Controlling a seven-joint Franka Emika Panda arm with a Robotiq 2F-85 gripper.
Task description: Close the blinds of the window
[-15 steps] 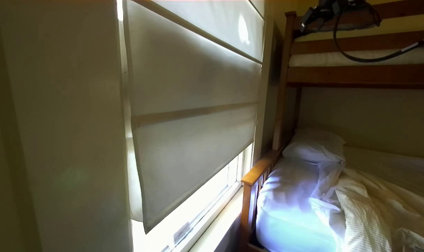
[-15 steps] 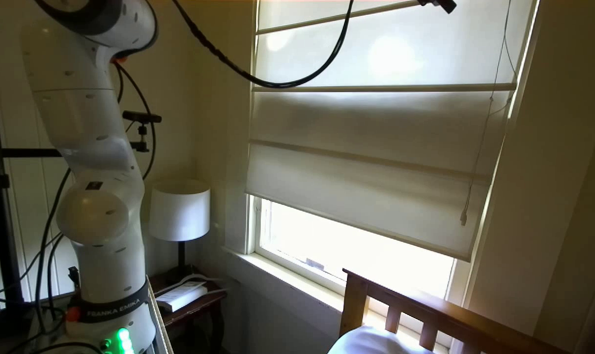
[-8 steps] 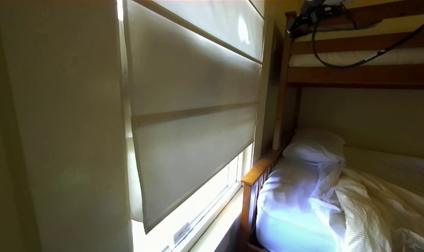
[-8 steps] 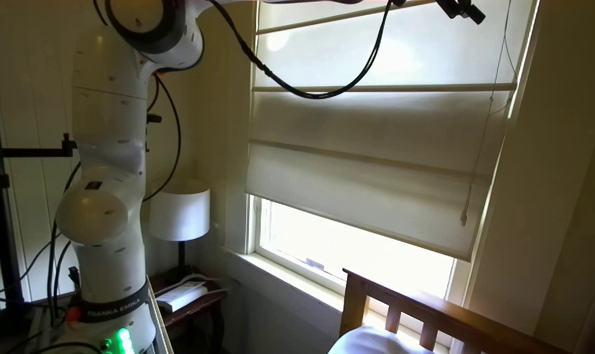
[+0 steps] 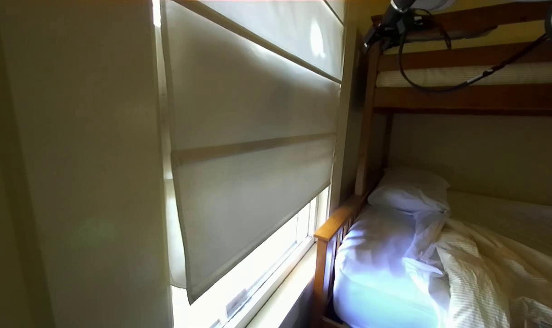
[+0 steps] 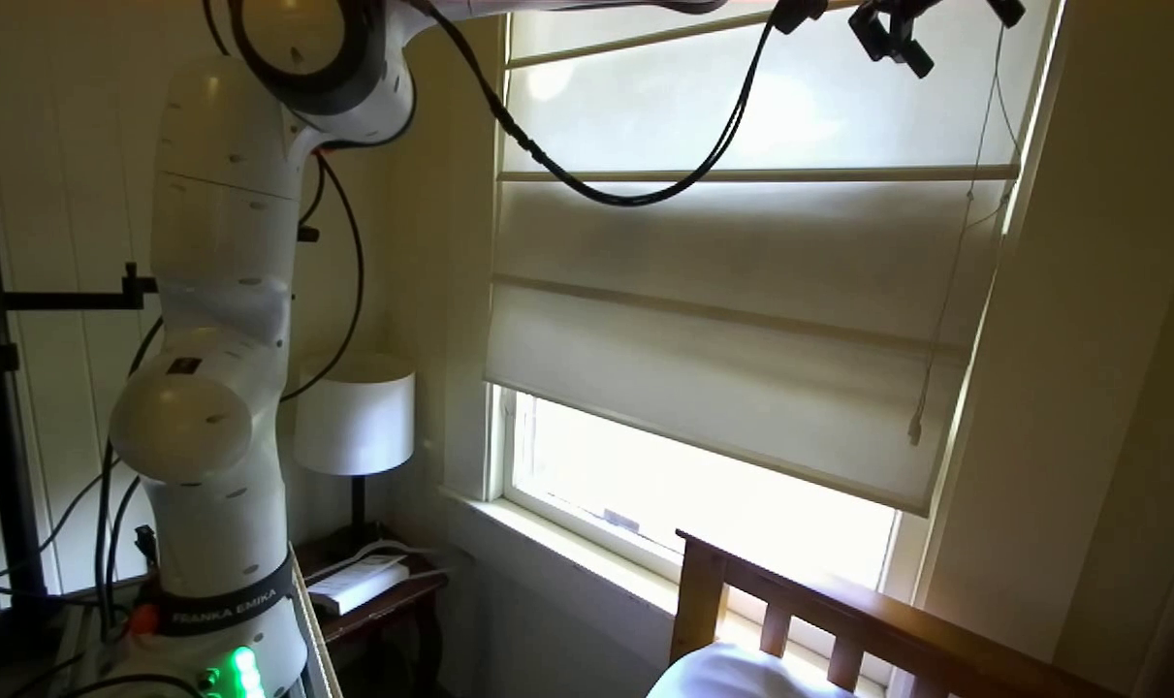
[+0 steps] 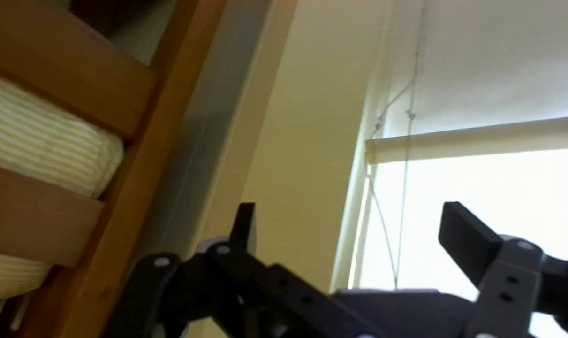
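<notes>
Gripper (image 7: 348,225) at bottom of wrist view, jaws spread wide, nothing pinched; beyond, the pull cord (image 7: 410,114) runs lengthwise from the top edge down behind the gripper, right of centre, its line falling between the jaws, depth hard to judge. Next move probably means advancing until the gap straddles that cord. Farther, blinds (image 6: 742,242) hang centre to upper right in an exterior view, window (image 6: 683,485) glaring below them at lower centre.

In your wrist view, your gripper (image 7: 349,221) is black, the bunk mattress (image 7: 37,134) at left striped yellow and white; an exterior view gives you a cream-beige Roman shade (image 6: 742,247), upper right.
</notes>
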